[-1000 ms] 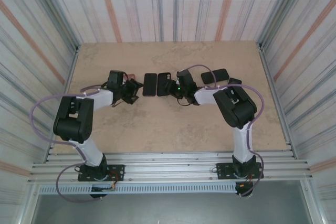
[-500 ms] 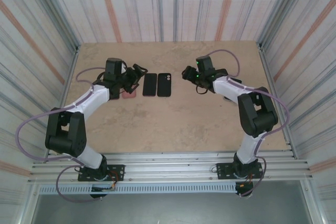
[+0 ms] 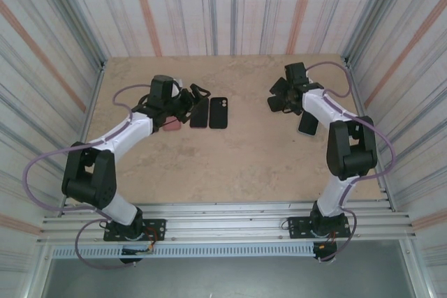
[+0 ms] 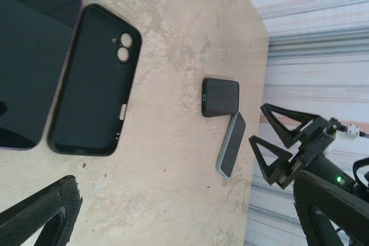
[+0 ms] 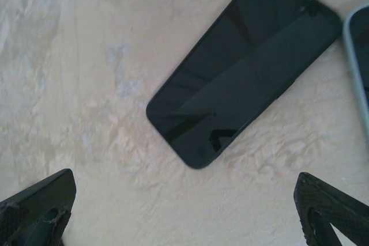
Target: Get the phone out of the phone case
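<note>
The black phone (image 3: 198, 118) lies screen up on the table, and the empty black phone case (image 3: 218, 113) lies right beside it, apart from it. In the left wrist view the phone (image 4: 23, 56) and the case (image 4: 95, 82), with its camera cut-outs, sit side by side. My left gripper (image 3: 195, 97) hovers open over the phone's far end, holding nothing. My right gripper (image 3: 279, 94) is open at the far right, above another dark phone (image 5: 248, 64).
A light-edged phone (image 3: 307, 123) lies by the right arm, next to the dark phone (image 4: 221, 97). A pink item (image 3: 171, 128) lies under the left arm. Striped walls (image 3: 391, 47) close in the table on three sides.
The right gripper has drawn away from the case to the far right. The left gripper has swung towards the back and right, over the phone. Both have opened wider.
</note>
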